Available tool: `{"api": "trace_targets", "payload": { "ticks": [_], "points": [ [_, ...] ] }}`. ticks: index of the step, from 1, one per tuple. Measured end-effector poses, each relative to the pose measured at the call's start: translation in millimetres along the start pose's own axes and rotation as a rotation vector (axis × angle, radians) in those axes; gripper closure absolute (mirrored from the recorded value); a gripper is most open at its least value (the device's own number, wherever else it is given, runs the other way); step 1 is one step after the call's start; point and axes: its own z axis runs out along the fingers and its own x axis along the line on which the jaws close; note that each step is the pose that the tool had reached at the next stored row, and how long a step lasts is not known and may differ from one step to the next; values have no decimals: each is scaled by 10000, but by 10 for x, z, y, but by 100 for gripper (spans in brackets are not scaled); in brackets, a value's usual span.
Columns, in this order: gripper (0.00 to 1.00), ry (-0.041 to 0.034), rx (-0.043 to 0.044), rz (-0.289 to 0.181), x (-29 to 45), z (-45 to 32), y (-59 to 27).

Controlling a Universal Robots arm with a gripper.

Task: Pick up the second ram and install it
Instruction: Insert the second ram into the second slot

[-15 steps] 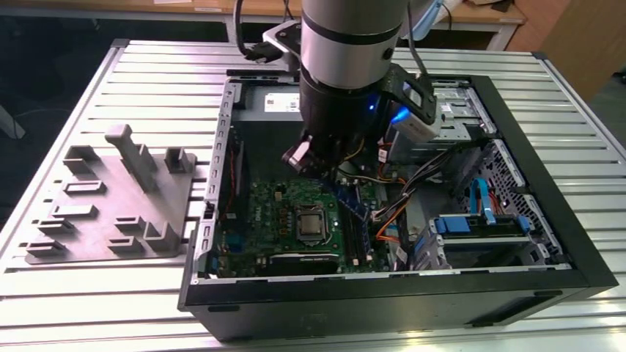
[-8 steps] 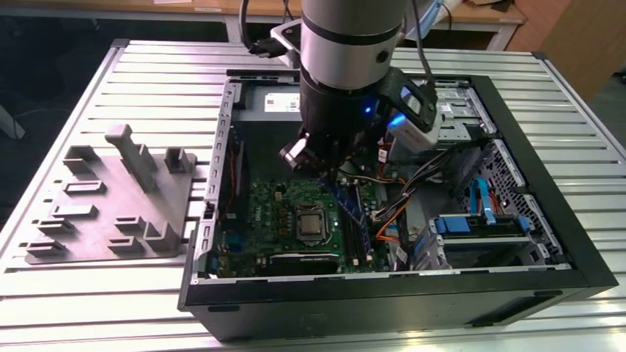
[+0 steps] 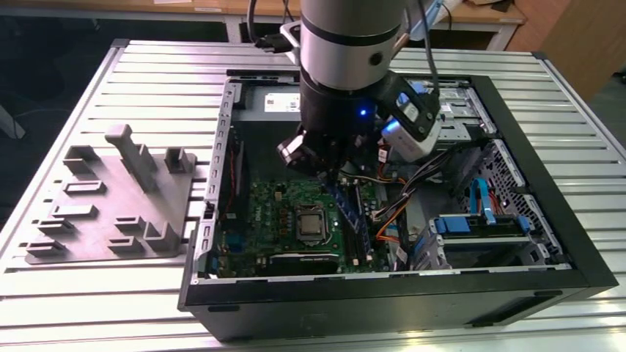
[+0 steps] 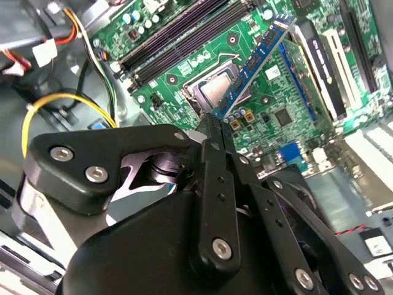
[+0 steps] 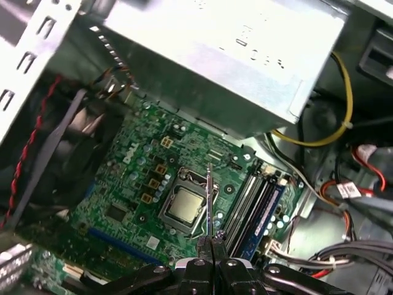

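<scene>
My gripper (image 3: 328,170) is inside the open computer case, shut on the second ram. In both wrist views the ram sticks out past the fingertips. The second wrist view shows it as a long blue-green stick (image 4: 258,58), and the first wrist view shows it as a thin edge (image 5: 210,200). It hangs above the green motherboard (image 5: 132,178), over the processor socket (image 5: 184,206) and just beside the long black memory slots (image 5: 249,203). The ram touches no slot. The outermost slot carries a blue strip (image 5: 265,215).
A grey moulded holder tray (image 3: 108,213) lies on the slatted table at the exterior view's left. The grey power-supply box (image 5: 233,61) and a yellow cable (image 5: 344,104) crowd the slots' far end. Drive bays with blue clips (image 3: 479,224) fill the case's other side.
</scene>
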Motion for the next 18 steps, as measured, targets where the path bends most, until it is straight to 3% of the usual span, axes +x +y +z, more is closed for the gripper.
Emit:
{"api": "trace_targets", "payload": {
  "ticks": [13, 14, 18],
  "points": [
    [88, -102, 99, 2362, 1, 19, -1],
    [88, -129, 124, 2983, 1, 24, -1],
    [88, -145, 141, 3370, 1, 26, -1]
  ]
}}
